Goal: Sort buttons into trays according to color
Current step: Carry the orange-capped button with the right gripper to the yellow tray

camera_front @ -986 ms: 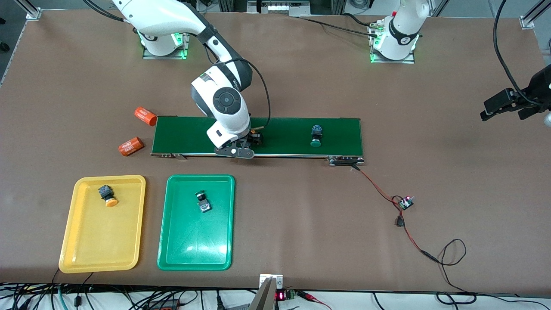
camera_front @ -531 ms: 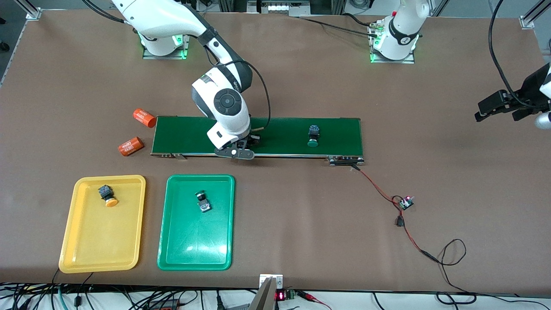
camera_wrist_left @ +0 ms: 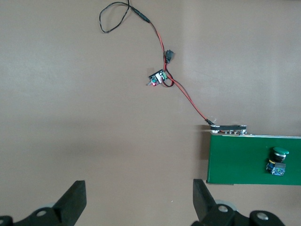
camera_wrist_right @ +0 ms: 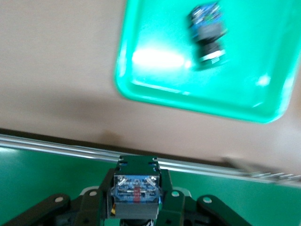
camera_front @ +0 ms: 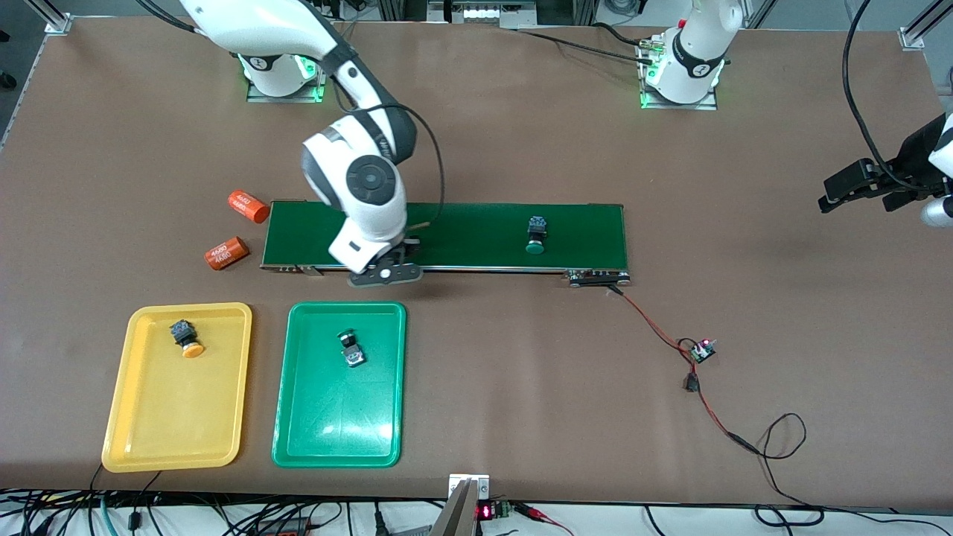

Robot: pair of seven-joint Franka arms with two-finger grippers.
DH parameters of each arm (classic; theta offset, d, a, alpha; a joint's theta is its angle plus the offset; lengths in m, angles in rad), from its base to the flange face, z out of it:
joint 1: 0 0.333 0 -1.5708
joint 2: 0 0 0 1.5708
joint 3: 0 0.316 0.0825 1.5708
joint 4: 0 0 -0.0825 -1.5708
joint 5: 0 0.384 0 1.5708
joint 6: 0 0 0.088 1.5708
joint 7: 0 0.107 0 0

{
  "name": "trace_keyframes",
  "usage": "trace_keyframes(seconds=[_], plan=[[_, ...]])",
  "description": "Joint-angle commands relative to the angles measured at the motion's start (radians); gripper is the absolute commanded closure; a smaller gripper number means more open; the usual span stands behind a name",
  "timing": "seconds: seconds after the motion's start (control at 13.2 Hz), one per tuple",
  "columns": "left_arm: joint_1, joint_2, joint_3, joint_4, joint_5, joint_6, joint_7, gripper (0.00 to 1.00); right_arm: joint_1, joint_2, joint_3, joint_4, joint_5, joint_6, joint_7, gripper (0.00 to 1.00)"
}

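- Right gripper (camera_wrist_right: 135, 207) closed on a button (camera_wrist_right: 135, 190), held over the conveyor belt's (camera_front: 461, 231) edge nearest the front camera; right wrist view shows the held button's black-and-blue body with a clear face and a red mark between the fingers. Cap colour cannot be told.
- Green-capped button (camera_front: 534, 235) lies on the belt, toward the left arm's end; blue-and-black body, round green cap pointing toward the front camera.
- Yellow tray (camera_front: 179, 387) holds one button (camera_front: 186, 339) with an orange-yellow cap, in the part of the tray farthest from the front camera.
- Green tray (camera_front: 340, 385), just beside the yellow one, holds one button (camera_front: 350, 348), lying on its side; cap colour not clear.
- Both trays lie nearer the front camera than the belt.
- Left gripper (camera_wrist_left: 138, 200) hangs with jaws wide apart, holding nothing, over bare table at the left arm's end; that arm waits.
- Two orange cylinders (camera_front: 225, 253) (camera_front: 249, 204) lie off the belt's end at the right arm's side; the nearer one reads "4680".
- Small circuit board (camera_front: 700, 351) with red and black wires (camera_front: 655, 327) runs to the belt's corner.
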Motion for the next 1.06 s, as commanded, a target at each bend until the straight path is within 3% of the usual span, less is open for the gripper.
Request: trace_keyframes(seconds=[0.0,0.23,0.61,0.99], plan=[[0.021,-0.014,-0.004,-0.008,0.004,-0.014,0.005,0.00,-0.027,-0.090,-0.060,-0.010,-0.006,-0.091,-0.245,0.90],[0.031,-0.015,0.004,-0.006,0.004,-0.031,0.005,0.00,-0.129,-0.147,-0.069,-0.012,-0.022,-0.129,-0.459,0.88],[0.041,-0.017,-0.004,0.002,0.002,-0.029,0.007,0.00,-0.336,-0.156,-0.072,-0.007,-0.127,-0.108,-0.868,0.88],[0.041,-0.023,-0.007,-0.005,0.002,-0.023,0.007,0.00,-0.461,-0.066,-0.069,0.016,-0.183,0.077,-1.060,0.88]])
